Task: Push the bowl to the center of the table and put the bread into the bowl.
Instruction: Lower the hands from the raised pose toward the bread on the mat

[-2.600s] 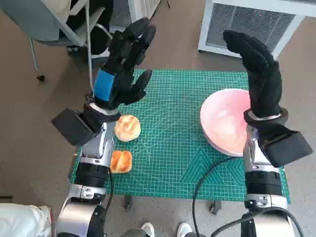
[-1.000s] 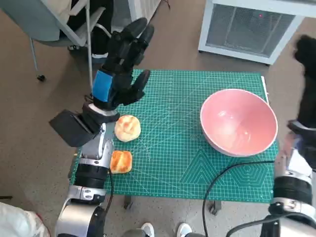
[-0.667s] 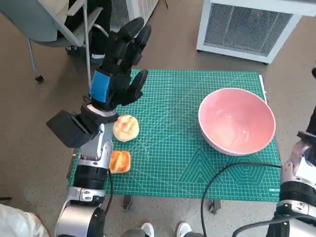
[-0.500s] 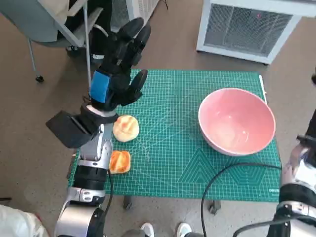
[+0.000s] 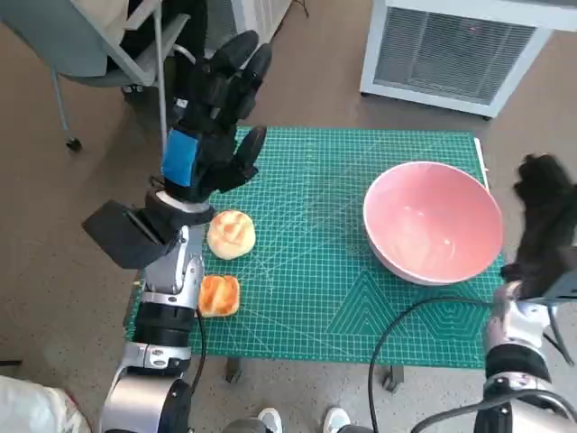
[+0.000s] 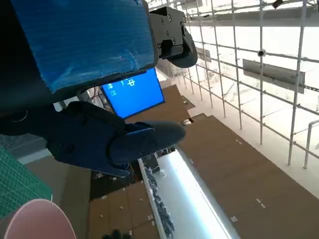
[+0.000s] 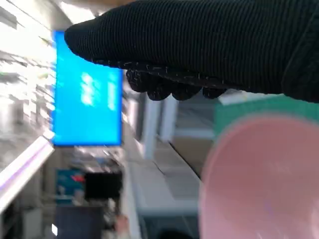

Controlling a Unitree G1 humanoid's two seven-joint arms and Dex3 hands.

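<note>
Head view: green cutting mat (image 5: pixel 315 298) covering the small table. Pink bowl (image 5: pixel 433 221) near the right edge, well off centre, empty, not yet pushed. Round bread roll (image 5: pixel 231 234) near the left edge; second, flatter bread piece (image 5: pixel 219 294) closer to the front-left corner, partly behind the left forearm. Left hand (image 5: pixel 209 126) raised above the far-left corner, fingers spread, holding nothing, apparently parked clear of the bread until the bowl is placed. Right hand (image 5: pixel 545 225) in black glove just beyond the right edge, beside the bowl's rim, blurred; fingers' spread not discernible here, contact with the bowl not confirmed; position outside the bowl suits an inward push toward centre. White ventilated unit (image 5: pixel 469 45) on the floor past the far edge; chair (image 5: pixel 99 41) at far left. Left wrist view: blue-taped back and black fingers (image 6: pixel 124 144) apart and empty; sliver of pink bowl (image 6: pixel 35 221) and mat corner (image 6: pixel 20 179) visible, otherwise the wider room. Right wrist view: glove (image 7: pixel 209 45) as a dark band, fingertips curled slightly, nothing seen in grasp, closure not determinable; bowl (image 7: pixel 264 179) close alongside, blurred.
</note>
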